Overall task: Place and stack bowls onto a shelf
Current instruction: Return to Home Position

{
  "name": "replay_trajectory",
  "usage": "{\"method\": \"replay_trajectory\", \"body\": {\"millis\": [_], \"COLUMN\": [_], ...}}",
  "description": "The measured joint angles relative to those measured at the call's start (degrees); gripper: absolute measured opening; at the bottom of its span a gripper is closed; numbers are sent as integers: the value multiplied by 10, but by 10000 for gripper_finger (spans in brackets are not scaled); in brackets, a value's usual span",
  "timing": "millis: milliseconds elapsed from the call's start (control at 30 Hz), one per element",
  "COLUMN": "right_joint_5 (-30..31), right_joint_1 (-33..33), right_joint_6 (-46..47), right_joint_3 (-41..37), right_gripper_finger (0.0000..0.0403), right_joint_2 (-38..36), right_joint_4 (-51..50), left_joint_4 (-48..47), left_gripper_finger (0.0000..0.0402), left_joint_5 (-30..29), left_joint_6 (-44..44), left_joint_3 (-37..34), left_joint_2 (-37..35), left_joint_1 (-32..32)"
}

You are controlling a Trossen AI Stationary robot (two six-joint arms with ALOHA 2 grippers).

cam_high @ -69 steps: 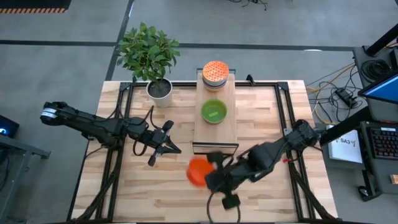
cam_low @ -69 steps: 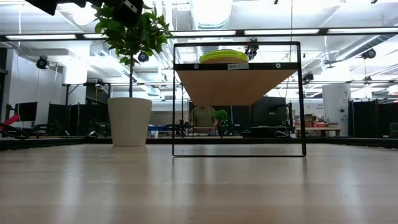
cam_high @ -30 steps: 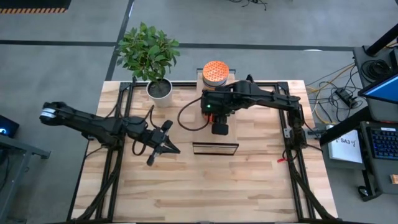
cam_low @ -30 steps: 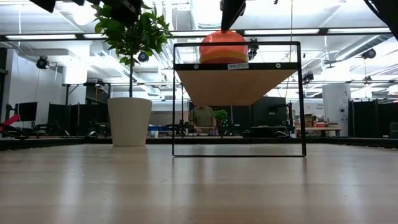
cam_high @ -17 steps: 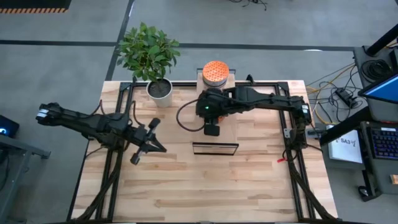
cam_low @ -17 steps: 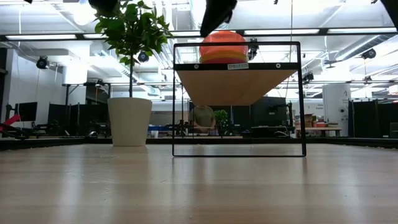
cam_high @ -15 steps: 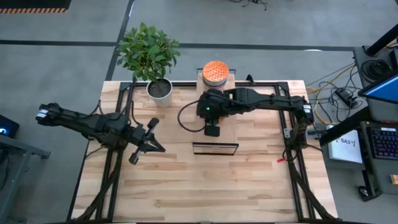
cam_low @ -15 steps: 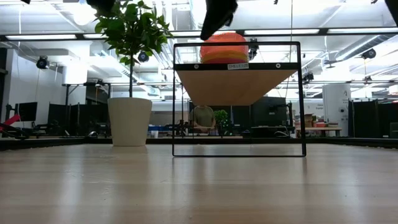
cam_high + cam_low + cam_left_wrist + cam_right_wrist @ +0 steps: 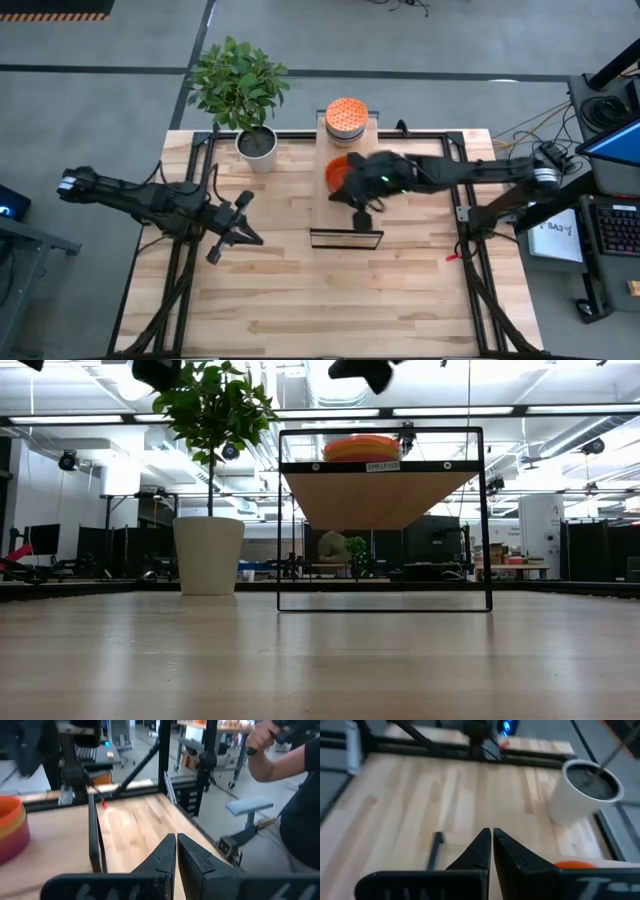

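Orange bowl [image 9: 336, 171]: stacked on your shelf [image 9: 328, 212] beside the patterned stack [image 9: 345, 117], delivered, so right gripper [image 9: 361, 214] above it and left gripper [image 9: 226, 238] well aside sit pinched together, holding nothing.

Two bowl stacks [image 9: 345, 117] on shelf [image 9: 326, 212]

Open tabletop [image 9: 330, 300] around shelf [image 9: 328, 212], plant pot [image 9: 257, 145]

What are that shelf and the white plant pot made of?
The shelf: pale wood, judging by its light tan matte face, in a thin dark frame, probably metal. The plant pot: smooth matte white, ceramic or plastic; I cannot tell which.
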Motion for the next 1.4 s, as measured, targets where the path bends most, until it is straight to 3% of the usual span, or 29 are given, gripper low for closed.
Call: {"method": "replay_trajectory", "body": {"millis": [233, 500, 667, 867, 1200, 1400], "right_joint_5": [-21, -49, -49, -49, -62, -138], "right_joint_1": [8, 9, 9, 8, -35, -49], "right_joint_6": [-3, -18, -23, -32, -36, -51], "right_joint_3": [-278, -467, -538, -614, -715, -768], "right_gripper_finger": [9, 9, 9, 9, 9, 9], "right_joint_2": [-133, -245, -313, -390, -521, -578], "right_joint_4": [251, 405, 441, 473, 520, 543], "left_joint_4": [-75, -104, -100, -99, -34, 15], "left_gripper_finger": [0, 0, 0, 0, 0, 0], "left_joint_5": [-16, -92, -99, -151, -181, -166], "left_joint_6": [54, 59, 21, -19, -30, -29], "left_joint_3": [0, -40, -104, -183, -240, -294], "left_joint_2": [-63, -174, -277, -419, -396, -418], "left_joint_1": [3, 19, 33, 37, 42, 41]}}
